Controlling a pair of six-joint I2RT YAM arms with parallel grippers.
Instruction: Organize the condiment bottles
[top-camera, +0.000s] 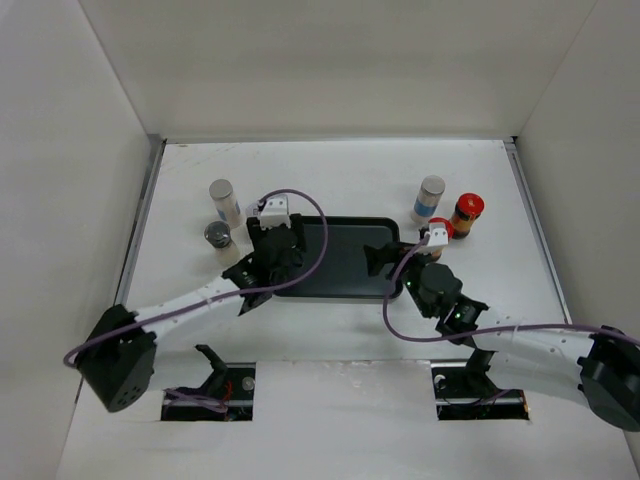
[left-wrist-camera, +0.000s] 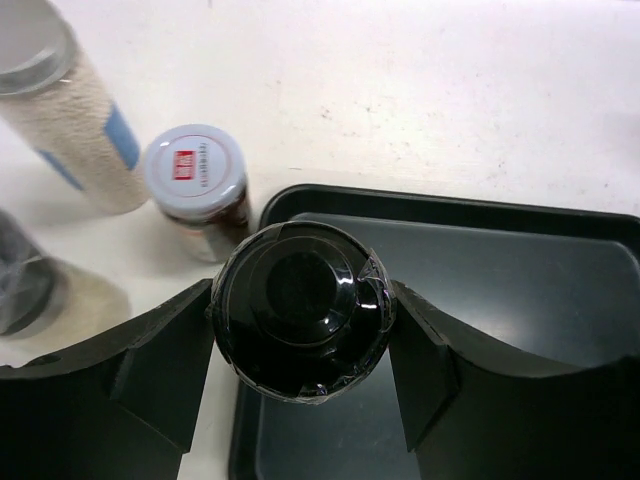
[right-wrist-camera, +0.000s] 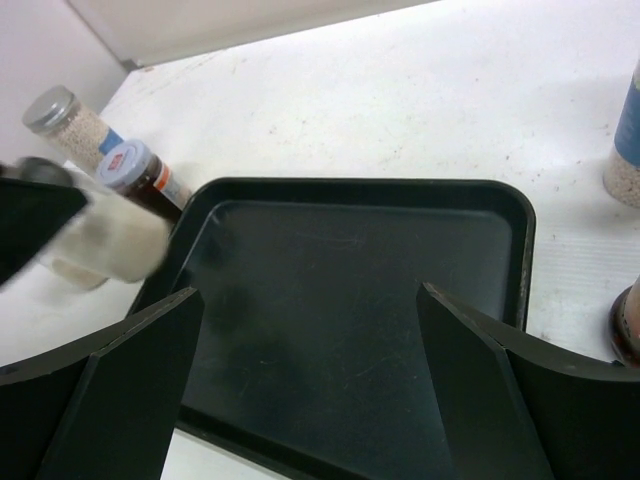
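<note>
My left gripper (left-wrist-camera: 303, 305) is shut on a black-capped cream bottle (left-wrist-camera: 303, 345), its fingers pressed on both sides of the cap, over the left rim of the flat black tray (left-wrist-camera: 520, 270). From the right wrist this bottle (right-wrist-camera: 112, 240) shows blurred at the tray's left edge. My right gripper (right-wrist-camera: 308, 295) stands open and holds nothing above the tray's near right part (top-camera: 388, 270). Left of the tray stand a white-capped brown jar (left-wrist-camera: 196, 185), a pale blue-labelled jar (left-wrist-camera: 75, 115) and a dark-capped jar (top-camera: 217, 235). To the right stand a blue-labelled jar (top-camera: 430, 197) and two red-capped jars (top-camera: 467, 213).
White walls close in the table on the left, back and right. The second red-capped jar (top-camera: 440, 229) stands right against my right wrist, partly hidden by it. Purple cables loop over both arms above the tray's rim (top-camera: 345, 222).
</note>
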